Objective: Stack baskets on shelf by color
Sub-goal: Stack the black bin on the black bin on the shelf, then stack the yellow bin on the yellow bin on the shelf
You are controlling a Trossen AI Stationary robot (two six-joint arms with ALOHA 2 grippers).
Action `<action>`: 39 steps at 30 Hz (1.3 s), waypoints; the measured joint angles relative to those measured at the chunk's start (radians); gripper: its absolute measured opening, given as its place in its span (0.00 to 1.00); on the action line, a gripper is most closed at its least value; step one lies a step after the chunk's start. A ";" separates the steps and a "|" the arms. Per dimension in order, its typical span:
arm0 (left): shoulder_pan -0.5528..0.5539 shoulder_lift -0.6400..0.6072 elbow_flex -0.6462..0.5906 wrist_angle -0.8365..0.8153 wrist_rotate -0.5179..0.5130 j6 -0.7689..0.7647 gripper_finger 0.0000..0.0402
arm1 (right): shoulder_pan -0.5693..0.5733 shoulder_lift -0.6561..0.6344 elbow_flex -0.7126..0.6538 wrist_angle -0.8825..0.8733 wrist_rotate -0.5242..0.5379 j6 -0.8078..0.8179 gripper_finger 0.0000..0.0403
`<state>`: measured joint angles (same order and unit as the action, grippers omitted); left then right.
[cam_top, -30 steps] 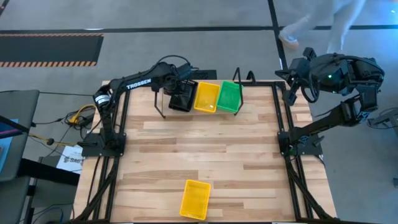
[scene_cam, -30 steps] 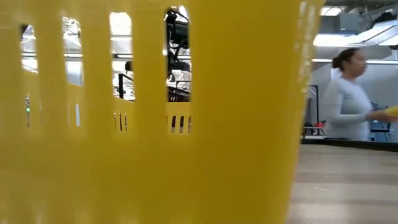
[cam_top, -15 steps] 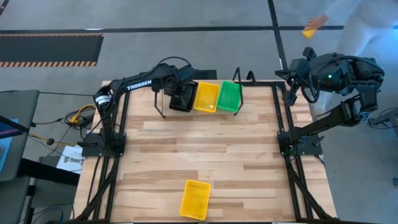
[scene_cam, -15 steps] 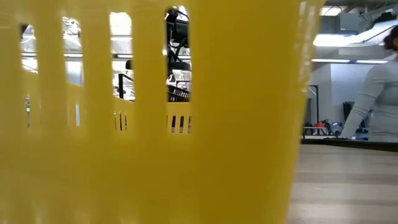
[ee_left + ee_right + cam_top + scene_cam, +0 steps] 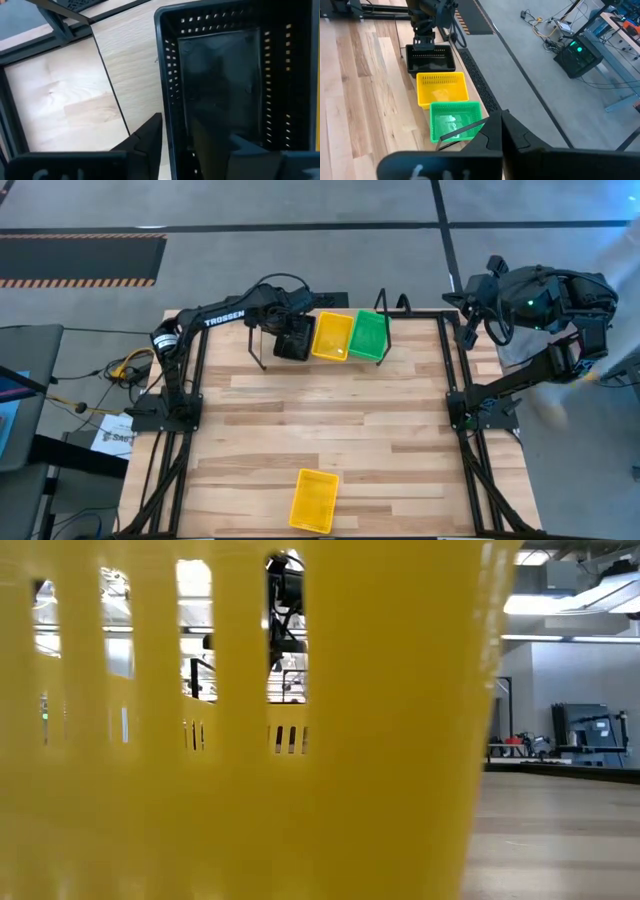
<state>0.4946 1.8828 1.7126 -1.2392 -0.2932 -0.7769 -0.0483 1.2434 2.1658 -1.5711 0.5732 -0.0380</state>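
Baskets line up at the far edge of the tabletop (image 5: pixel 330 420): black basket stack (image 5: pixel 292 338) on the left, yellow basket stack (image 5: pixel 332 336) touching it in the middle, green basket stack (image 5: pixel 369 334) on the right, all three sitting inside the shelf (image 5: pixel 258 352), whose thin black wire ends rise at either side of the row. And look at the left tool (image 5: pixel 292 340), right over the black one! From its wrist camera the left tool (image 5: pixel 197 145) has its two dark fingers (image 5: pixel 147 137) apart, one outside the black basket stack (image 5: pixel 225 85) wall and one inside it, straddling the perforated rim with a gap showing on the outer side, so no clamp there. One lone yellow basket (image 5: pixel 314 500) sits well apart from the rest at the near edge of the tabletop, and it fills almost the whole low view, lone yellow basket (image 5: pixel 250 740) slots and all. Over on the right, the right tool (image 5: pixel 470 308) hangs off past the far right corner of the tabletop, waiting, its fingers (image 5: pixel 492 132) pressed together on nothing. From that wrist view the three colours read black, yellow, green in one tidy run along the edge.
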 joint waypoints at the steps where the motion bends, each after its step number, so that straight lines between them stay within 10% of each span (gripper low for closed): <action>1: 0.000 0.000 0.000 0.000 0.000 0.000 0.24 | 0.000 0.000 0.000 0.000 0.000 0.000 0.01; 14: -0.054 0.002 0.100 -0.191 -0.003 0.005 0.02 | 0.000 0.000 0.000 0.000 0.000 0.000 0.01; 23: -0.366 0.000 0.315 -0.333 -0.018 -0.156 0.00 | 0.000 0.000 0.000 0.000 0.000 0.004 0.01; 39: -0.961 0.000 0.226 -0.301 -0.151 -1.187 0.00 | 0.000 0.000 0.000 0.000 0.000 0.003 0.01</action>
<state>-0.4660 1.8827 1.9389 -1.5399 -0.4445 -1.9639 -0.0479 1.2431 2.1658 -1.5711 0.5728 -0.0345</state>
